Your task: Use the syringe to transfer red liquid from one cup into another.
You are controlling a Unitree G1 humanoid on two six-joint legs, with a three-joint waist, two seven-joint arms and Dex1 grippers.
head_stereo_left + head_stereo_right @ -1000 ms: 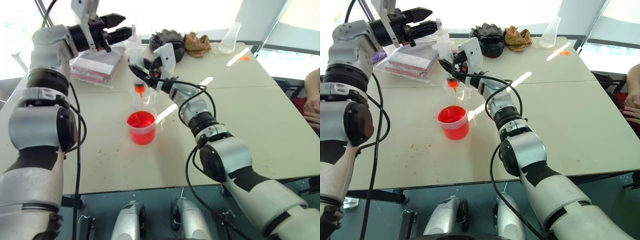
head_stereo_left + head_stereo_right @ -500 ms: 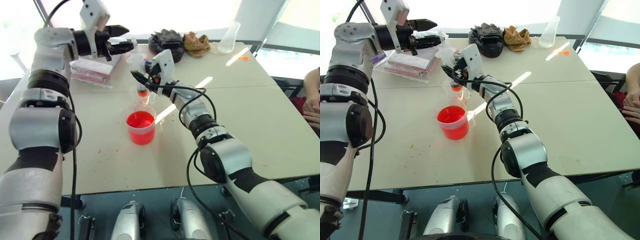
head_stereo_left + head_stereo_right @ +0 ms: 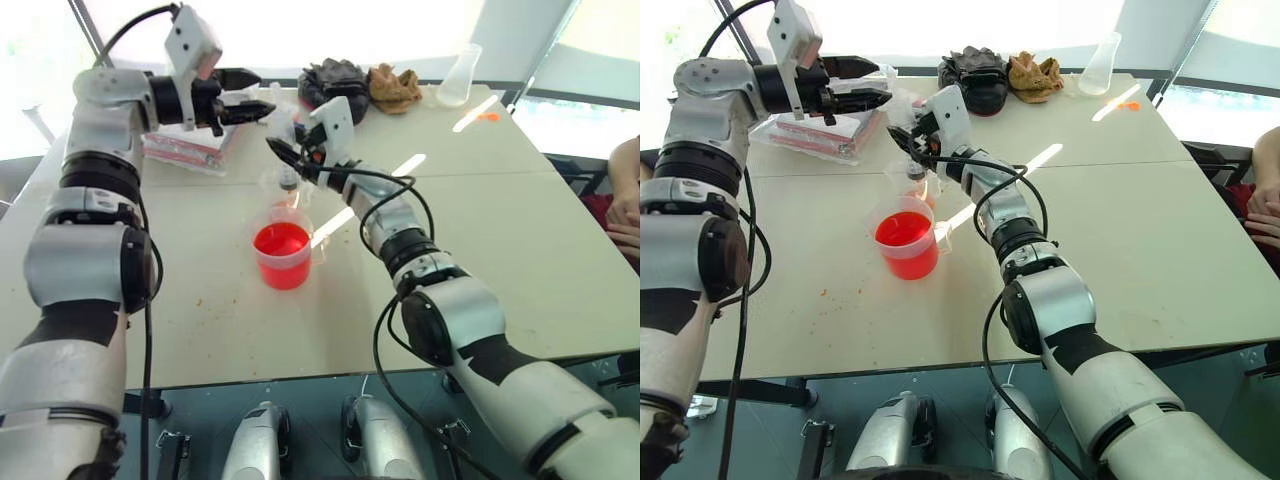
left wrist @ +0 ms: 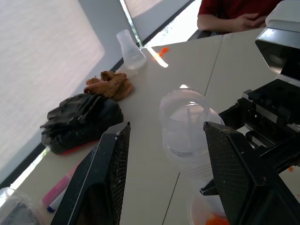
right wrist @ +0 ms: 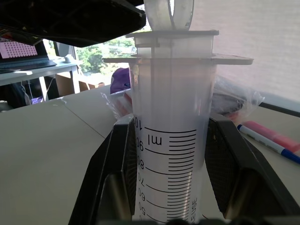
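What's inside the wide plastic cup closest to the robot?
The wide cup holds red liquid, its surface plainly showing. Whatever lies beneath that surface, such as the cup's bottom, is hidden.

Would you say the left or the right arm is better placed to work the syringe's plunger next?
The left. The right gripper is shut on the syringe barrel, holding it upright over the smaller clear cup, so it is occupied. The left gripper is open, its fingers either side of the plunger top.
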